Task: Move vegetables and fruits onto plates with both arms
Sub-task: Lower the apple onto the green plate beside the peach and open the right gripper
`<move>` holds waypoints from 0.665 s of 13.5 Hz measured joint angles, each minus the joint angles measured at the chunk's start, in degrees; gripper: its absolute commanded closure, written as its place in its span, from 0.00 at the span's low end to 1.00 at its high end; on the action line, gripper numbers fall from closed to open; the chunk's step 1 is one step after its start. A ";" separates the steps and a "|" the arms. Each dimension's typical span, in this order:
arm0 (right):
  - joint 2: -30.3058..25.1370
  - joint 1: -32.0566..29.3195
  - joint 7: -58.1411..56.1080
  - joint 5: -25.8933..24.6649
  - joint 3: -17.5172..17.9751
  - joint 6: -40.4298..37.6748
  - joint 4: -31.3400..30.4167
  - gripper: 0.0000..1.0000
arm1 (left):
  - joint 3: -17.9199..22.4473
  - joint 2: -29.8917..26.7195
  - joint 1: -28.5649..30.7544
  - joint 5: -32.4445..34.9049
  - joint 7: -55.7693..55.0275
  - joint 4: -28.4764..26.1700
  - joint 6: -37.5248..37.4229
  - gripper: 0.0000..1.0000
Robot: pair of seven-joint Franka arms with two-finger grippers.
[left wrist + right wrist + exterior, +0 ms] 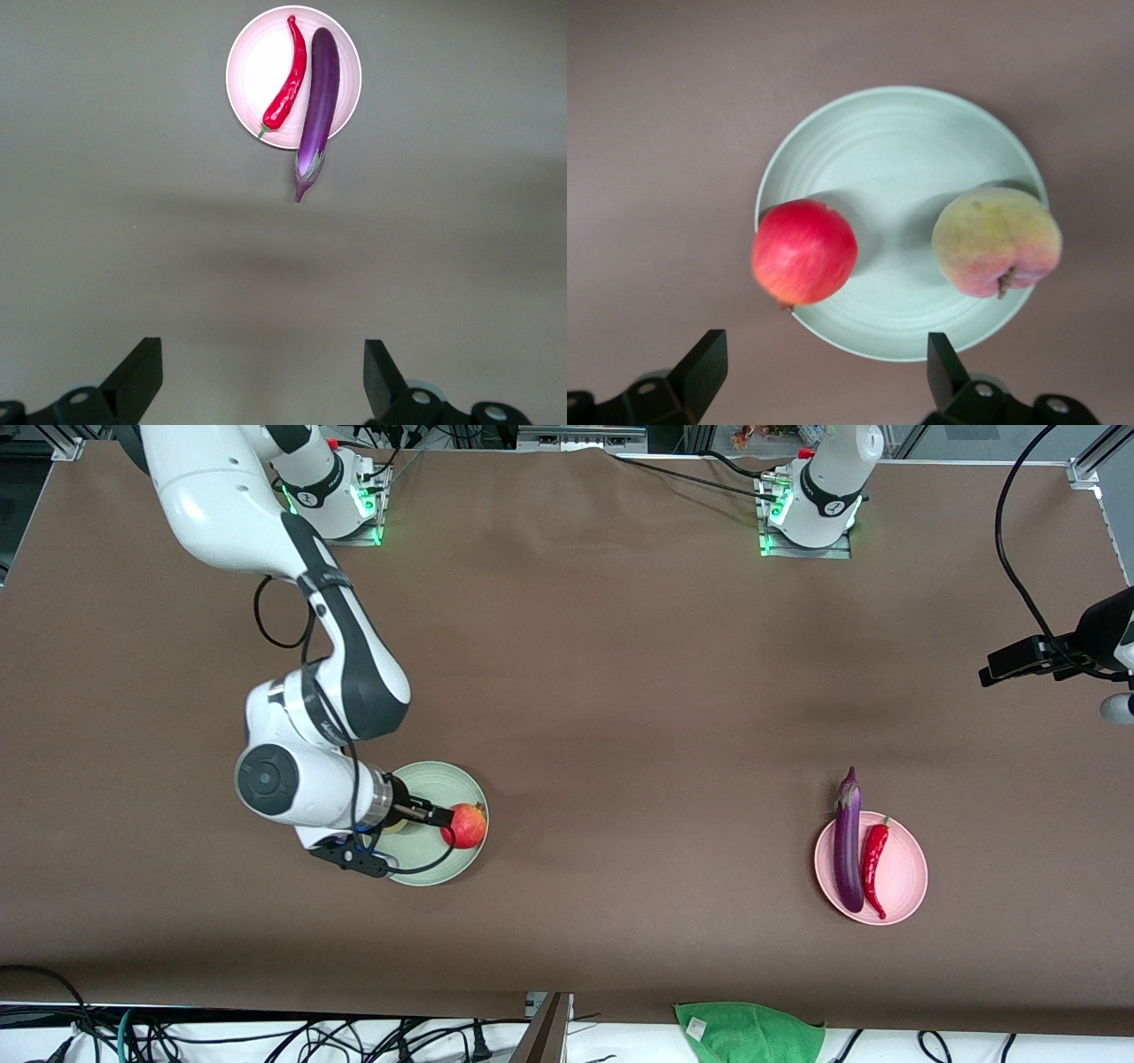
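Two spread pincers, right [819, 372] and left [261, 376], hang over brown table [620, 691].

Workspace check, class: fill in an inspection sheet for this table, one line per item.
Surface: brown table.
Job's things: eggplant and chili on pink plate; pomegranate and peach on green plate.
Clutter: green cloth at the table's edge.
Grippers: right gripper over green plate, jaws open; left gripper raised over bare table, jaws open.
Cables: bundles along that edge.
Surroundings: metal frame parts around the table.
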 measured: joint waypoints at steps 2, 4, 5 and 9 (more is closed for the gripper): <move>-2.97 -1.80 -4.24 -0.01 -0.10 -4.58 0.05 0.01 | 0.06 0.00 0.08 0.00 0.00 0.00 0.00 0.00; -6.83 -2.74 -6.22 -0.09 -0.71 -7.88 0.19 0.01 | 0.06 0.00 0.08 0.00 0.00 0.00 0.00 0.00; -9.38 -2.83 -6.66 -0.53 -1.12 -11.08 0.12 0.00 | 0.06 0.00 0.08 0.00 0.00 0.00 0.00 0.00; -22.28 -2.66 -17.24 -3.29 -3.91 -18.77 -5.89 0.00 | 0.06 0.00 0.08 0.00 -0.02 0.00 0.00 0.00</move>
